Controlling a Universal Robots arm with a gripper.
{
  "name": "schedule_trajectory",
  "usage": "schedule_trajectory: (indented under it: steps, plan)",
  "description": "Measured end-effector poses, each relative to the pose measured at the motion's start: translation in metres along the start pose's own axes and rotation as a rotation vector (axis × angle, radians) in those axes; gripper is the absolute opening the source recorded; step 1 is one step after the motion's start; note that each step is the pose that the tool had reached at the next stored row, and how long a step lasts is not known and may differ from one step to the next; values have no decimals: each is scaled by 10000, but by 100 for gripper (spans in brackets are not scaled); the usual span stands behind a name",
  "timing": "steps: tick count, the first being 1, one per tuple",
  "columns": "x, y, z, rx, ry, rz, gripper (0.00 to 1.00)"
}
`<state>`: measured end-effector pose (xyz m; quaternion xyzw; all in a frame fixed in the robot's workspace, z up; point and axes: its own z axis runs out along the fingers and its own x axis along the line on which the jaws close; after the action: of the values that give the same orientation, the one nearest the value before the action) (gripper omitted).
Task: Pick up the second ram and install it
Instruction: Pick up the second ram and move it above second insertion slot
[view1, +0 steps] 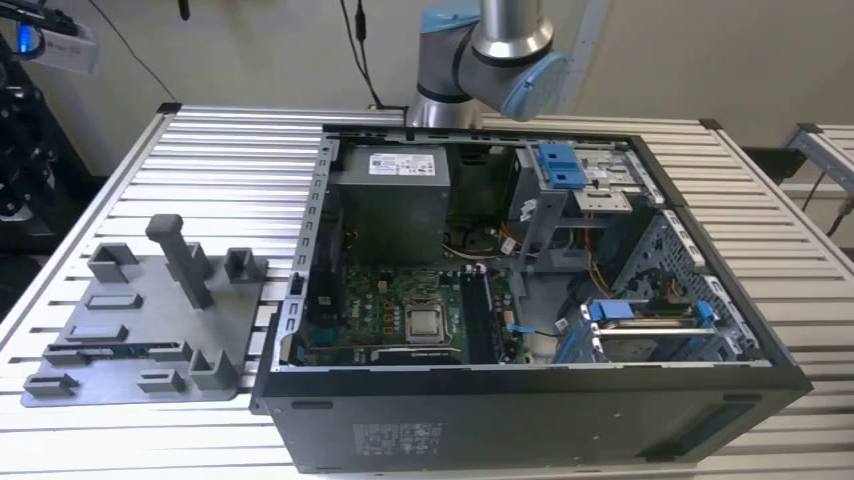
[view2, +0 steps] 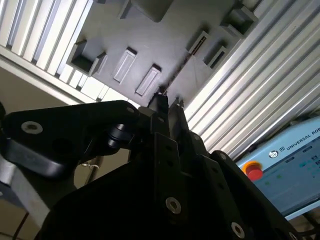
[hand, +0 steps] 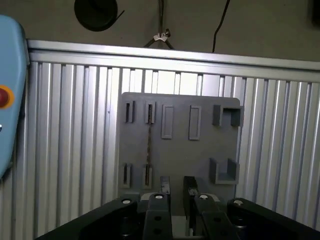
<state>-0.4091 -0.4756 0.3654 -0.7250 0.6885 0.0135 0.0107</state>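
The second ram (hand: 148, 145) stands on edge in the slots of the grey plastic tray (hand: 200, 155), seen as a thin dark line from above. In the second wrist view the ram (view2: 186, 61) runs as a dark edge toward the fingertips. In the exterior view the ram (view1: 127, 350) lies along the tray (view1: 160, 300) near its front. My gripper (hand: 177, 190) hangs above the tray, only slightly open, with nothing between its fingers (hand: 190, 186). It sits slightly to one side of the ram, apart from it. The same gripper (view2: 167, 104) points at the tray in the second wrist view.
An open computer case (view1: 534, 280) stands at the exterior view's right of the tray, with the motherboard (view1: 400, 310), processor socket and drive cages inside. The arm's base (view1: 481, 50) rises behind the case. Ribbed aluminium table (hand: 75, 125) surrounds the tray. A teach pendant (view2: 285, 165) lies nearby.
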Motion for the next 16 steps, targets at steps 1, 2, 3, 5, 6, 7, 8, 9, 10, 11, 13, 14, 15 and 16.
schedule_trajectory:
  steps: [1, 2, 3, 5, 6, 7, 8, 9, 10, 11, 13, 14, 15, 16]
  plan:
    - [0, 0, 0, 0, 0, 0, 30]
    - [0, 0, 0, 0, 0, -1, 36]
    - [0, 0, 0, 0, 0, -1, 36]
    - [0, 0, 0, 0, 0, -1, 42]
    - [0, 0, 0, 0, 0, -1, 42]
    - [0, 0, 1, -1, 0, -1, 42]
    - [0, -1, 5, 0, -1, -1, 42]
    - [0, 0, 12, 1, -1, -2, 42]
    - [1, 0, 20, 1, -1, -1, 42]
    - [1, 0, 29, 0, -1, -2, 42]
    - [2, 0, 49, 0, 0, -2, 42]
    - [2, 0, 59, 0, 0, -1, 42]
    - [3, 0, 70, 0, 0, -1, 42]
    - [3, -1, 82, 0, 0, -1, 42]
